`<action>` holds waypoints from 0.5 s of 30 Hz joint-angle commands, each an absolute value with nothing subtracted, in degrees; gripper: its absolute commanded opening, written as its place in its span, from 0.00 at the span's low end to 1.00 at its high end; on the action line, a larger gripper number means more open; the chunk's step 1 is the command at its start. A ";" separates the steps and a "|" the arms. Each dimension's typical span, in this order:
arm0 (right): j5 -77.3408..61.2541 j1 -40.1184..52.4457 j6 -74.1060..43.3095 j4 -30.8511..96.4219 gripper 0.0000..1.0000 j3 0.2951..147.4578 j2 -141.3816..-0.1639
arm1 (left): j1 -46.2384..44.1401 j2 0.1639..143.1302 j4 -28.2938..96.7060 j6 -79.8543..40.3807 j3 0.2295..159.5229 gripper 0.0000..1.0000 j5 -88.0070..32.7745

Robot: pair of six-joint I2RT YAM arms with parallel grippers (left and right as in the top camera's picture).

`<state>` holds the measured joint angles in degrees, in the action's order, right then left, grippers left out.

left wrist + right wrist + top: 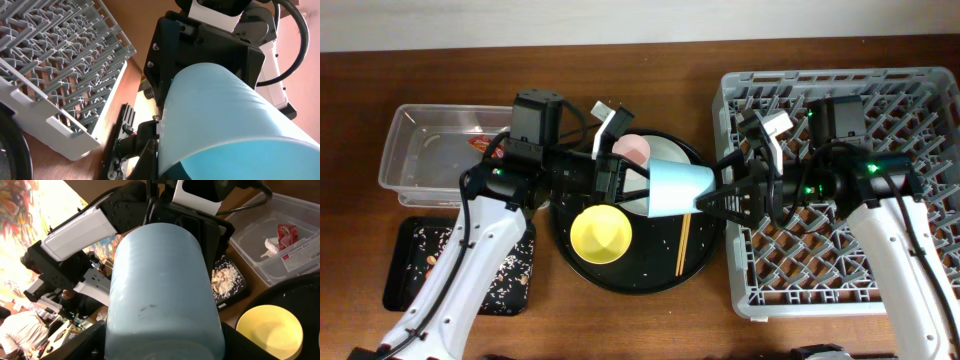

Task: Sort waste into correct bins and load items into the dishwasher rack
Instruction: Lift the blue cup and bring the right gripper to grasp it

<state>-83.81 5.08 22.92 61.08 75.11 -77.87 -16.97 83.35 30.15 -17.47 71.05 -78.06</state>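
The blue cup (678, 188) lies on its side in the air above the round black tray, held by my left gripper alone. My left gripper (638, 183) pinches its open rim, one finger outside the wall in the left wrist view (165, 160). My right gripper (720, 197) is part open around its base end, fingers flanking the cup (162, 340). The pink cup (632, 150), pale plate (672, 152), yellow bowl (600, 232) and chopsticks (683, 245) are on the round tray. The grey rack (920, 100) stands at the right.
The clear tub (420, 150) at the left holds the red wrapper (286, 234) and white tissue (270, 245). The shallow black tray (410, 265) in front of it holds pale scraps. The round black tray (650, 275) sits mid-table against the rack's left wall (65, 60).
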 commanded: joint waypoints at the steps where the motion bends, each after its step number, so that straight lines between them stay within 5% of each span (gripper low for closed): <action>1: -88.09 5.63 23.75 60.62 0.72 76.09 -77.76 | -17.26 83.44 30.06 -16.19 71.40 0.00 -77.58; 12: -86.72 9.41 23.77 57.93 0.72 76.07 -78.17 | -17.26 83.44 30.06 -16.19 71.40 0.00 -77.58; 15: -86.59 9.74 23.75 56.60 0.64 76.07 -78.17 | -17.26 83.44 30.06 -16.19 71.40 0.00 -77.58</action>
<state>-83.68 8.27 22.74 57.21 75.11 -78.08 -17.04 83.35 30.20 -17.28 71.05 -79.33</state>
